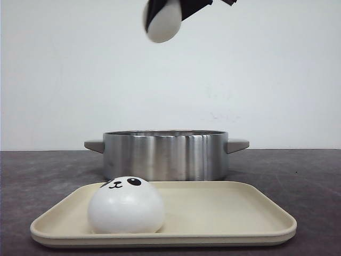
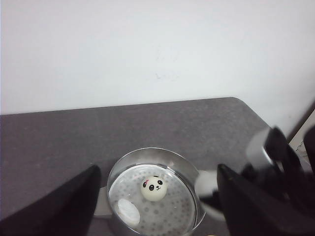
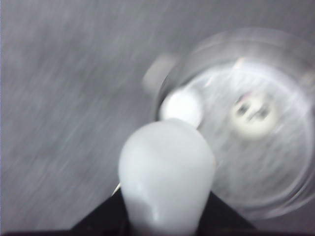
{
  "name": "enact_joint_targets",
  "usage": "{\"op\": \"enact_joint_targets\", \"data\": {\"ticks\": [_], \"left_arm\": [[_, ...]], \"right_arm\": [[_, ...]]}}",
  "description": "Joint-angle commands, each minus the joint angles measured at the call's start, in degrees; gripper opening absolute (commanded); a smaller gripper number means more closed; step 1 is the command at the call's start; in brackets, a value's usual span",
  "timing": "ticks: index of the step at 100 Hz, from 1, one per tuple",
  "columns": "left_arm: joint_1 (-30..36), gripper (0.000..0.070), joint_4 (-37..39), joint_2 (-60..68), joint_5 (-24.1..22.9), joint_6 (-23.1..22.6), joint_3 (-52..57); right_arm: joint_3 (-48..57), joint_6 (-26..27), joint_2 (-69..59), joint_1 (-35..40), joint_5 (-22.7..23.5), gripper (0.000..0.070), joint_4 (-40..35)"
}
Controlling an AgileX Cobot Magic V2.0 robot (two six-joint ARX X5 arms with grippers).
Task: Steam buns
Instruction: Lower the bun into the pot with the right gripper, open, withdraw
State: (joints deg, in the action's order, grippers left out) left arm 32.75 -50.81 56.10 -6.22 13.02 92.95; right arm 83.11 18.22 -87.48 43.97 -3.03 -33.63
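Pinched between the black fingers of the right gripper [image 1: 166,16] is a white bun [image 1: 163,22], carried high above the steel pot [image 1: 166,154], whose steamer rack [image 2: 170,216] has a perforated floor. The right wrist view is badly blurred, but it shows the carried bun squeezed between the fingers with the pot's open mouth beneath and slightly to one side. Inside the pot, the left wrist view shows one panda-faced bun [image 2: 154,188] sitting near the middle of the rack and a second white bun [image 2: 129,212] lying near the rim, its face not visible. On the cream tray [image 1: 234,216] in front of the pot, one more panda bun [image 1: 126,205] waits at the tray's left end, face tilted upward. The left gripper [image 2: 155,206] hangs above the pot with its dark fingers spread wide and nothing between them. By my reading, the job is about half done: two buns are in the steamer, a third is on its way over, and the fourth is not yet picked from the tray. No lid is in view.
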Motion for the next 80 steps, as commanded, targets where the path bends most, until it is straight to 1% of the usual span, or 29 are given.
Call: {"op": "enact_joint_targets", "data": {"ticks": [1,17,27,35,51,62,65,67,70,77,80], "left_arm": [[0.4,0.0428,0.6,0.4,-0.2,-0.5,1.4],[0.4,0.0428,0.6,0.8,-0.2,-0.5,1.4],[0.4,0.0428,0.6,1.2,-0.2,-0.5,1.4],[0.4,0.0428,0.4,1.7,-0.2,-0.5,1.4],[0.4,0.0428,-1.5,2.8,-0.2,-0.5,1.4],[0.4,0.0428,-2.5,3.6,-0.2,-0.5,1.4],[0.4,0.0428,-2.6,3.8,-0.2,-0.5,1.4],[0.4,0.0428,-2.6,3.9,-0.2,-0.5,1.4],[0.4,0.0428,-2.6,4.0,-0.2,-0.5,1.4],[0.4,0.0428,-2.6,4.3,-0.2,-0.6,1.4],[0.4,0.0428,-2.6,4.3,-0.2,-0.6,1.4]], "right_arm": [[0.6,-2.2,-3.2,-1.6,-0.2,0.0013,1.0],[0.6,-2.6,-9.0,-6.1,0.7,0.0013,2.1],[0.6,-2.6,-13.2,-8.1,2.8,0.0013,2.2],[0.6,-2.6,-16.1,-8.7,4.7,0.0013,2.2],[0.6,-2.6,-19.5,-8.9,4.9,0.0013,3.2],[0.6,-2.6,-20.1,-9.0,6.5,0.0020,4.5],[0.6,-2.6,-20.3,-9.0,7.2,0.0048,5.0],[0.6,-2.6,-20.4,-9.0,7.7,0.0087,5.2],[0.6,-2.4,-20.4,-9.0,7.8,0.0170,5.2],[0.6,-2.2,-20.6,-9.0,7.8,0.0406,5.0],[0.6,-2.2,-20.7,-9.0,7.8,0.0467,4.8]]}}
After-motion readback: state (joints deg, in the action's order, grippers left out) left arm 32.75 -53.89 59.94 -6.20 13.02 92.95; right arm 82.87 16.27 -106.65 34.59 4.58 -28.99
